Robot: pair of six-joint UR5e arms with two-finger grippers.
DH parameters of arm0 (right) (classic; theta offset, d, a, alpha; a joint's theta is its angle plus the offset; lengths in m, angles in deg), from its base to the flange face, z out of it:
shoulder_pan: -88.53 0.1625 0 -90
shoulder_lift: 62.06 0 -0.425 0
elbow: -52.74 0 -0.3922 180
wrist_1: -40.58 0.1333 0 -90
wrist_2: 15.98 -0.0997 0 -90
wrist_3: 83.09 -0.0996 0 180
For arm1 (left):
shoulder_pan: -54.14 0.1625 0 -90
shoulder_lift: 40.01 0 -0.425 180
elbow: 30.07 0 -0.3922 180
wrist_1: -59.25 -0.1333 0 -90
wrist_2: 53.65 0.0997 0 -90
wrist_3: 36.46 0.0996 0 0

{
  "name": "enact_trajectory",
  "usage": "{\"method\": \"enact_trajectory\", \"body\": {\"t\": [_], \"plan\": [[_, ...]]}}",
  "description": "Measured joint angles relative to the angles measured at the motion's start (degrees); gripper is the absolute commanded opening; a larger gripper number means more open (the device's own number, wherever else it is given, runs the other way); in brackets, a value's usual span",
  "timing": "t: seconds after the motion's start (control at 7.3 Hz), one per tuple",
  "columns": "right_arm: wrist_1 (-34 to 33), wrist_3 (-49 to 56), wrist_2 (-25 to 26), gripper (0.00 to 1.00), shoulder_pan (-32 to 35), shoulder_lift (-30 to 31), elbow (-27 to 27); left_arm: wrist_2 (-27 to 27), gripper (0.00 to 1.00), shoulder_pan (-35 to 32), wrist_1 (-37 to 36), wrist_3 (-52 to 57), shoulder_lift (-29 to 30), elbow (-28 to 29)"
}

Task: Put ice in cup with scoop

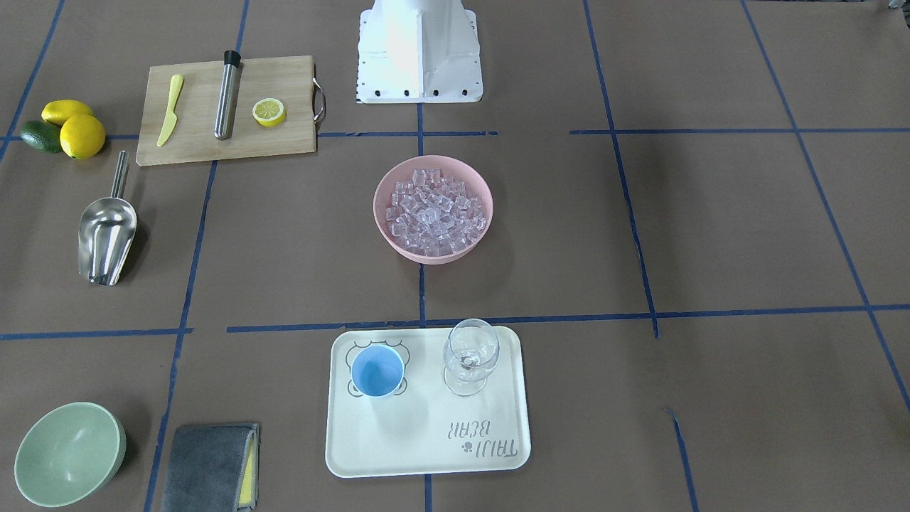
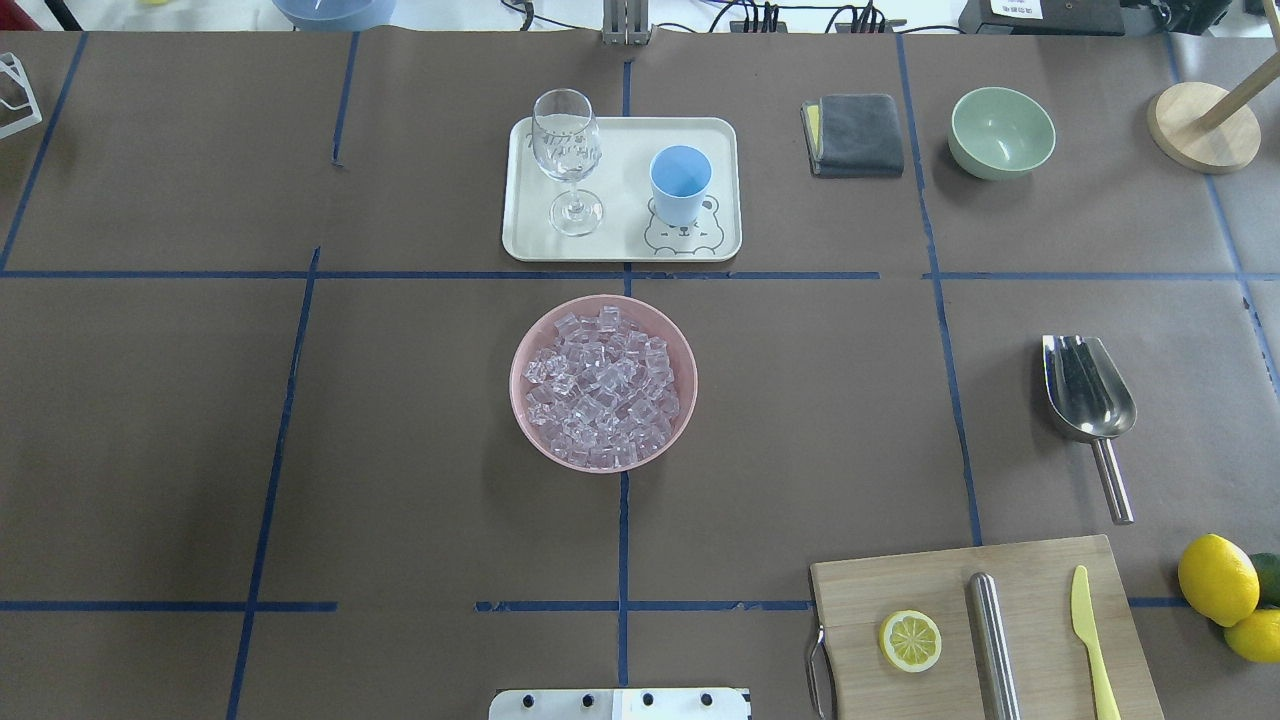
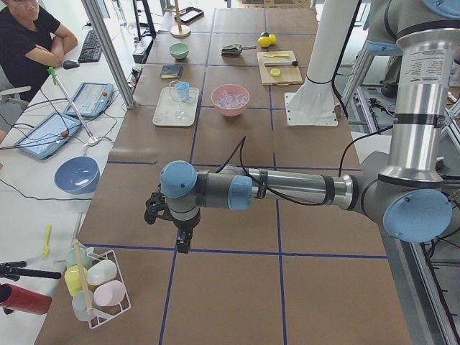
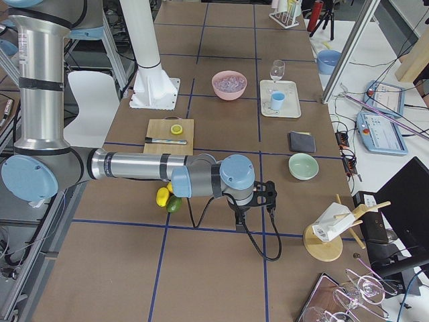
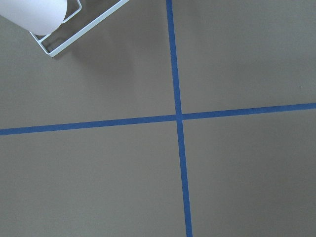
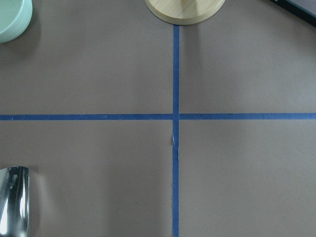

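Scoop [image 2: 1088, 392] shiny steel, empty, flat on surface [image 2: 800, 420]. Right wrist cam catches its trough near right fingers [image 4: 238, 216]; left's doesn't. Finger gaps: both wide open.

You will find the left arm [image 3: 287, 188] stretched low across the near table, its gripper [image 3: 182, 246] pointing down; jaws wide open. Far end: ice [image 3: 230, 97] in pink bowl [image 3: 231, 108], cup [image 3: 184, 89] on tray [image 3: 165, 115], scoop [image 3: 231, 49] beyond.
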Motion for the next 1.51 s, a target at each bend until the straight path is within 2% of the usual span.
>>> {"method": "enact_trajectory", "body": {"t": [0.55,0.82,1.23,1.51], "plan": [[0.16,-0.44,0.41,1.00,-0.08,-0.21,-0.40,-0.33,1.00,0.11,1.27,-0.17,0.70,-3.74],[0.05,-0.46,0.29,1.00,-0.33,-0.45,-0.48,-0.29,1.00,1.33,7.06,-0.14,2.30,-5.41],[0.33,-0.27,0.16,1.00,-3.50,-1.23,-1.77,-0.22,1.00,9.89,9.60,-0.41,7.93,-6.28],[4.90,-1.01,0.62,1.00,-6.89,-0.28,-2.15,-0.20,1.00,15.60,9.73,-0.59,9.99,-6.97]]}}
